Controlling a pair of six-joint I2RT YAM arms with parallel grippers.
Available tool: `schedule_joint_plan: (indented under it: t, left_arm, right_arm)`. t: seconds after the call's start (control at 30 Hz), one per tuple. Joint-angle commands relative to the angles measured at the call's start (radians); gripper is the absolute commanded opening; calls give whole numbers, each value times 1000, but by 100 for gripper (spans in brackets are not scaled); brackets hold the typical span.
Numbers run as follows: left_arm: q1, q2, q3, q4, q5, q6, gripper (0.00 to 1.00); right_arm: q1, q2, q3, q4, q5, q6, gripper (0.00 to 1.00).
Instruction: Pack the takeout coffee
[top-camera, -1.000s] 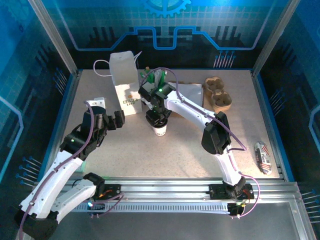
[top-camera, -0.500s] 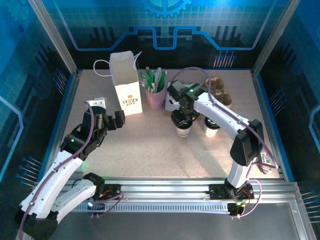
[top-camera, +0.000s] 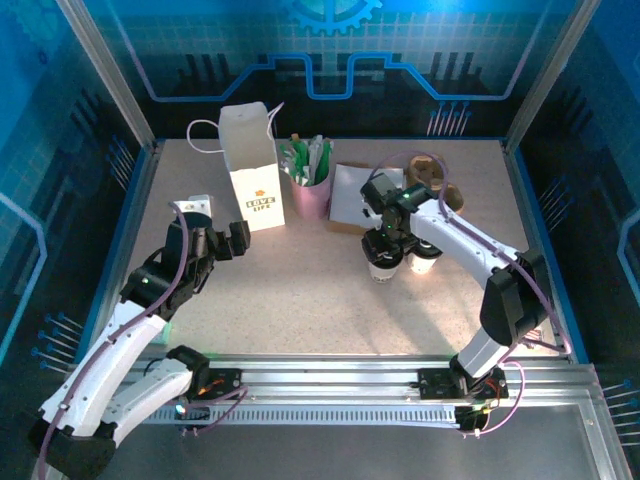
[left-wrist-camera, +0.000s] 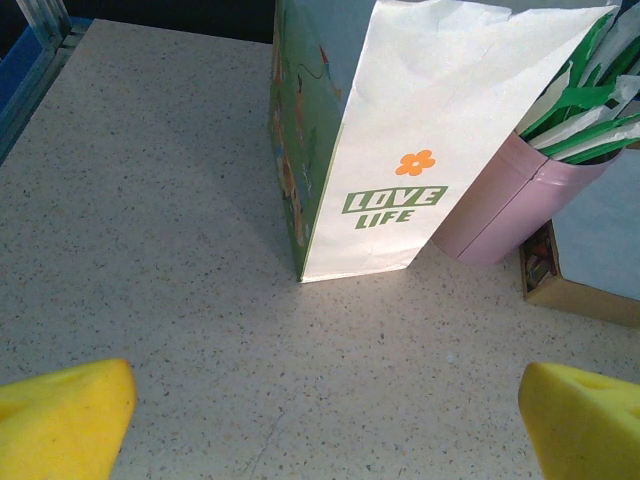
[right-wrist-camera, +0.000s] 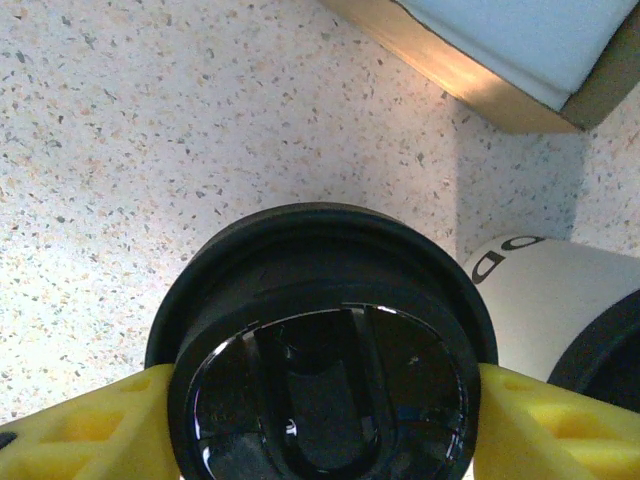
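I am viewing the R gripper (top-camera: 384, 247) on the top cam: it is hanging over the takeout coffee (top-camera: 383, 270), right of table centre and well apart from the white paper bag (top-camera: 250, 170). On the R wrist cam its yellow pads (right-wrist-camera: 80, 430) are pressing both sides of the black lid (right-wrist-camera: 320, 350), so the jaws are clamping the cup top. I cannot tell whether the cup base is resting on the table (top-camera: 300, 290). A 2nd white cup (top-camera: 424, 262) is standing just beside it on the right. The L gripper (top-camera: 226, 240) is hovering w/ jaws wide apart, gripping nothing, pointing at the bag. The bag is standing upright w/ the pink cup of sticks (left-wrist-camera: 495, 205) just beside it.
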Motion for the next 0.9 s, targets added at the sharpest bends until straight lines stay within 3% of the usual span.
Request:
schedule_joint_plan:
  t: [0.0, 0.63, 0.87]
  left_arm:
    - [8, 3, 5, 7, 17, 10, 99]
    - [8, 9, 5, 7, 19, 11, 99]
    - [8, 8, 6, 11, 31, 8, 99]
  right_arm:
    - [-15, -21, -39, 42, -10, 21, 65]
    - [-16, -66, 119, -9, 47, 40, 89]
    - [-154, -38, 234, 36, 99, 58, 87]
